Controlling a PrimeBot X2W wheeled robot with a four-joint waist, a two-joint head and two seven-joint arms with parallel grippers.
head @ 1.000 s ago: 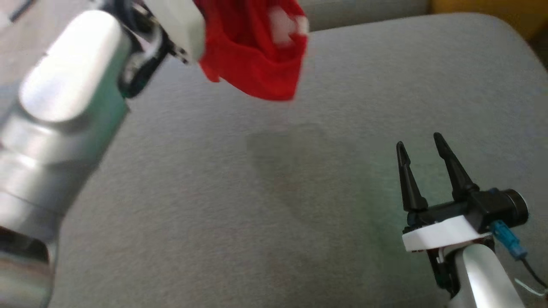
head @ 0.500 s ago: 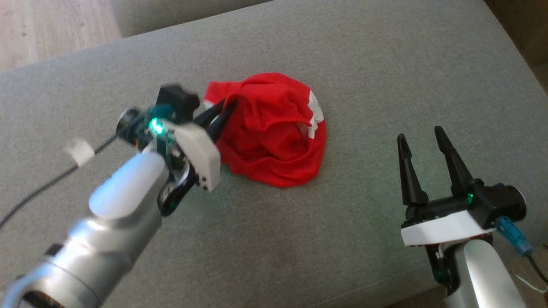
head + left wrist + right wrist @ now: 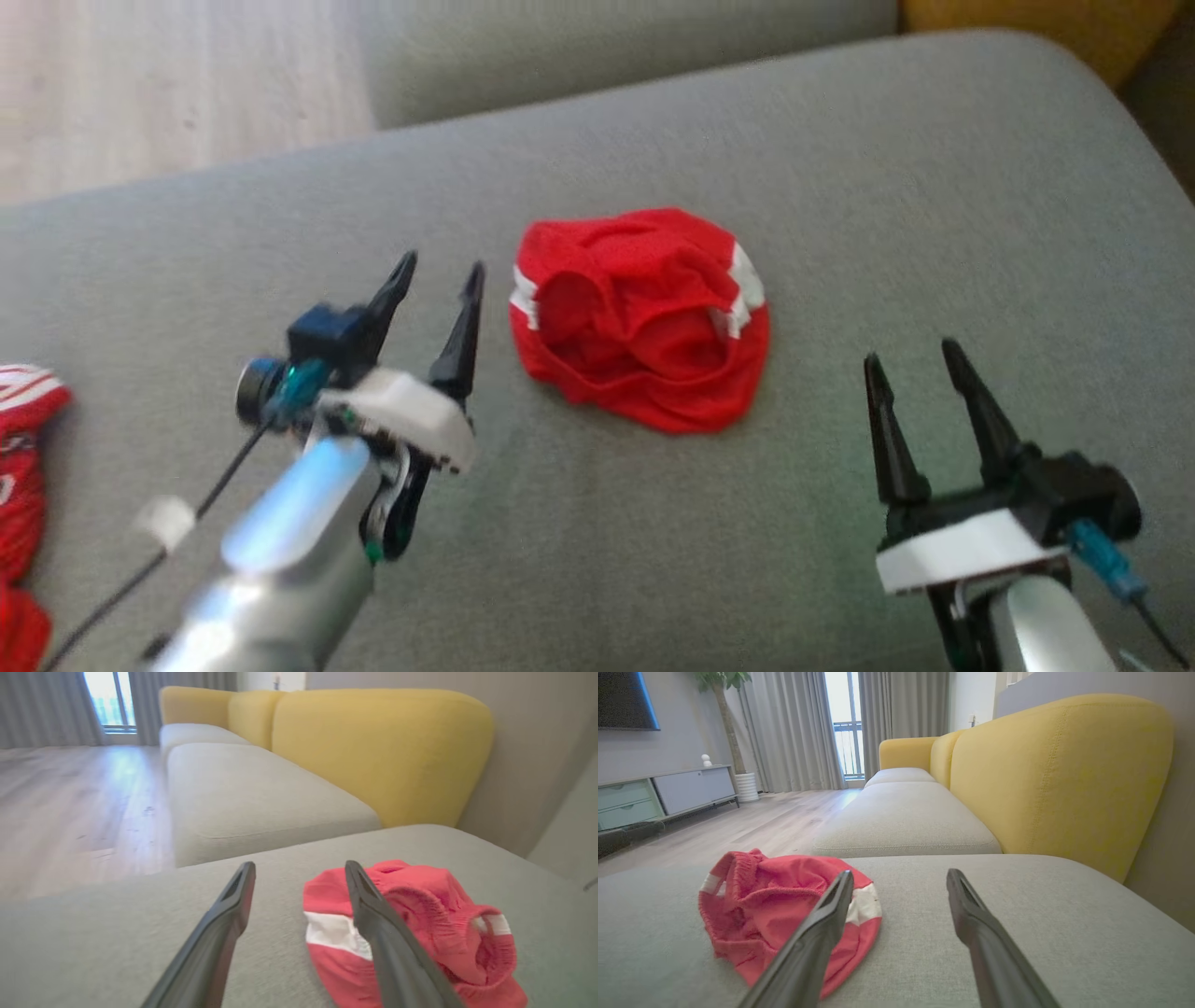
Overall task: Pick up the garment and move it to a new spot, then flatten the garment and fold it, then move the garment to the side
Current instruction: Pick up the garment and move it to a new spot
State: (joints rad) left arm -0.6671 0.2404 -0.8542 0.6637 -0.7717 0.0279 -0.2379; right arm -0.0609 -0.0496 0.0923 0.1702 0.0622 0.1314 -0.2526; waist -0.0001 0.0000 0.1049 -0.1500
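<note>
Okay, left gripper [image 3: 441, 266] and right gripper [image 3: 910, 355] both gape empty; the garment [image 3: 644, 317] lies bunched between them, just beside the left jaws. I'd pinch opposite edges and draw them apart to flatten it.

At the head view's left edge a red, white-striped cloth [image 3: 23, 467] is cut off, and its kind cannot be told. The left arm [image 3: 280, 541] there is smeared by blur. In each wrist view one dark finger [image 3: 385, 942] covers a strip of the crumpled red garment [image 3: 434, 914], whose bunched folds hide its shape.
</note>
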